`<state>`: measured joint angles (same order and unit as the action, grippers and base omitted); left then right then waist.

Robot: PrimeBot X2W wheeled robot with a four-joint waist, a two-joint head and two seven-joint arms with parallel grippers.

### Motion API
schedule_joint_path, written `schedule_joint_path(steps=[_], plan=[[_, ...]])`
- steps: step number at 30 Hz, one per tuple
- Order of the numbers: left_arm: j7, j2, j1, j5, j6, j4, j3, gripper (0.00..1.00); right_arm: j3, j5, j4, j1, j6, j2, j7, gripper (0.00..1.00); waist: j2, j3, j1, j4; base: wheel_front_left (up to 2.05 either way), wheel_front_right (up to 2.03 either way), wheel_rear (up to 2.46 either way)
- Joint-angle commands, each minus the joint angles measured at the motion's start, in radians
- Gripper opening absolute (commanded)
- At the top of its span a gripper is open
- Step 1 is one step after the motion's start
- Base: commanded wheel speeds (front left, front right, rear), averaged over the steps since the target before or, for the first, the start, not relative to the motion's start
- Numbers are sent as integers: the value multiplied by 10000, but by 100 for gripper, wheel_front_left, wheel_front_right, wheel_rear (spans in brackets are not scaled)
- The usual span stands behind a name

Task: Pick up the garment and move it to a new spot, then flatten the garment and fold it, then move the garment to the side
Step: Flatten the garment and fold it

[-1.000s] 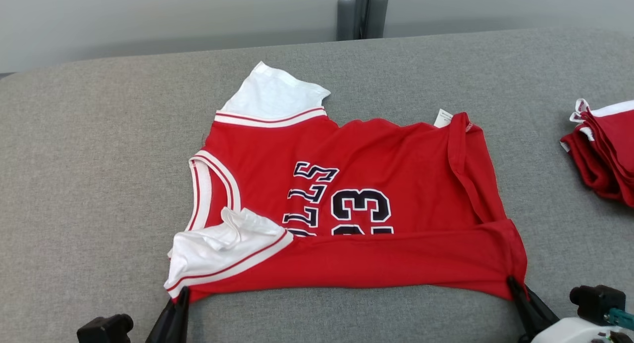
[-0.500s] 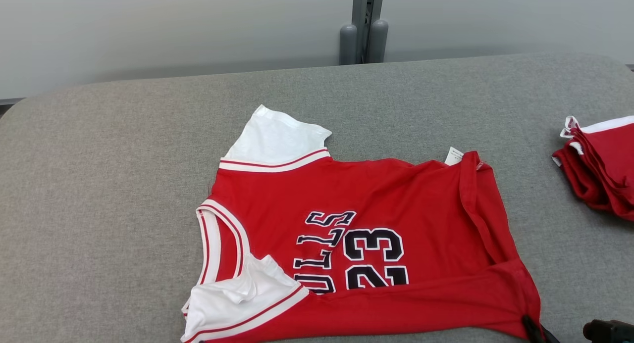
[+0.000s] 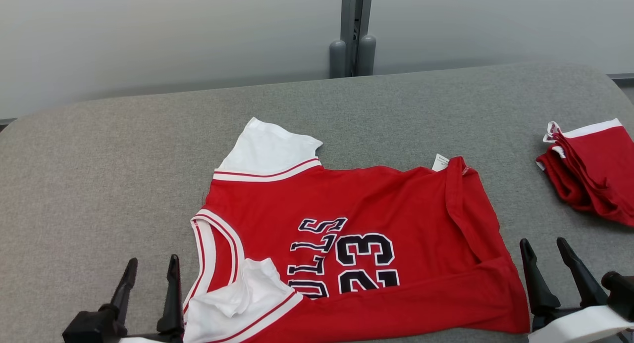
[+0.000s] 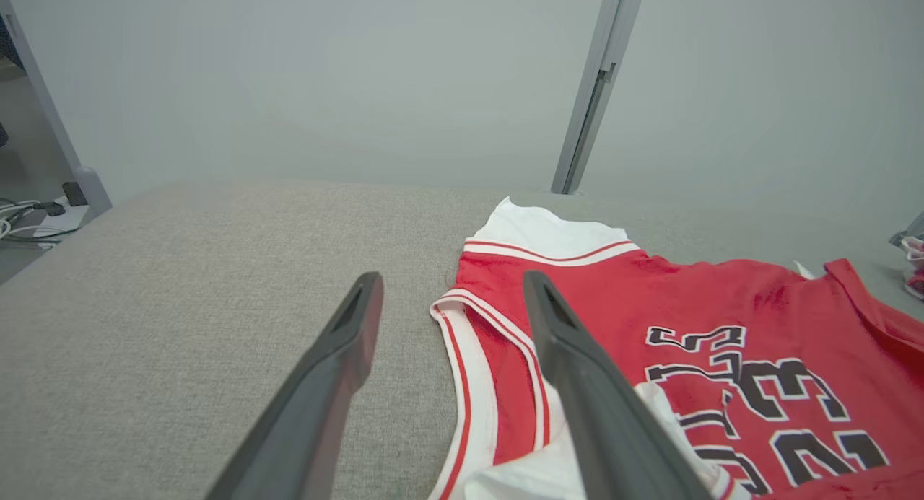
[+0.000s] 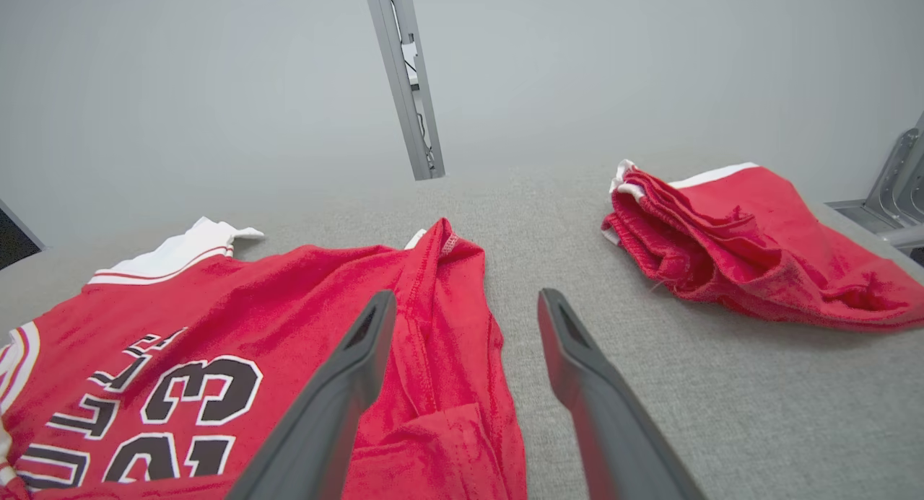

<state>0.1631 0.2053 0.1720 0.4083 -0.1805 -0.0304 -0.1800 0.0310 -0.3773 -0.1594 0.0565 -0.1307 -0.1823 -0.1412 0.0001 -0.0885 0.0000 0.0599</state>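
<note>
Head view high, looking down over table (image 3: 99, 160), 2 wrist views low, facing wall (image 4: 289, 89), all sharing jersey (image 3: 396, 204)

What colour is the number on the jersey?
The number is black with a white outline, on the red jersey; the head view shows it best.

The grey table (image 3: 94, 184) lies bare to the left of the garment (image 3: 396, 204) and beyond its far edge, so there is open passage there. On the right, a bare strip runs between the garment and a pile of folded red clothes (image 3: 594, 179). A pale wall (image 3: 148, 36) with an upright post (image 3: 352, 31) closes off the far side. The left gripper (image 3: 153, 260) and right gripper (image 3: 542, 241), fingers spread, flank the garment's near corners.
</note>
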Motion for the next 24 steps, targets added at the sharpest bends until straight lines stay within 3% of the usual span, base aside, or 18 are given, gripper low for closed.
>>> schedule_joint_path(steps=[1,10,24], plan=[[233,132,-315,-246,-153,-26,91,100,-186,328,443,-105,-1,166,24,100,-1,91,0,54,0,0,0],[274,243,-556,-537,-427,-45,125,100,-703,1124,1944,216,-1,847,480,100,-1,187,0,15,0,0,0],[251,262,-1479,-598,-299,-109,-85,100,-847,1072,2432,100,-1,1081,721,100,-1,-471,0,-20,0,0,0]])
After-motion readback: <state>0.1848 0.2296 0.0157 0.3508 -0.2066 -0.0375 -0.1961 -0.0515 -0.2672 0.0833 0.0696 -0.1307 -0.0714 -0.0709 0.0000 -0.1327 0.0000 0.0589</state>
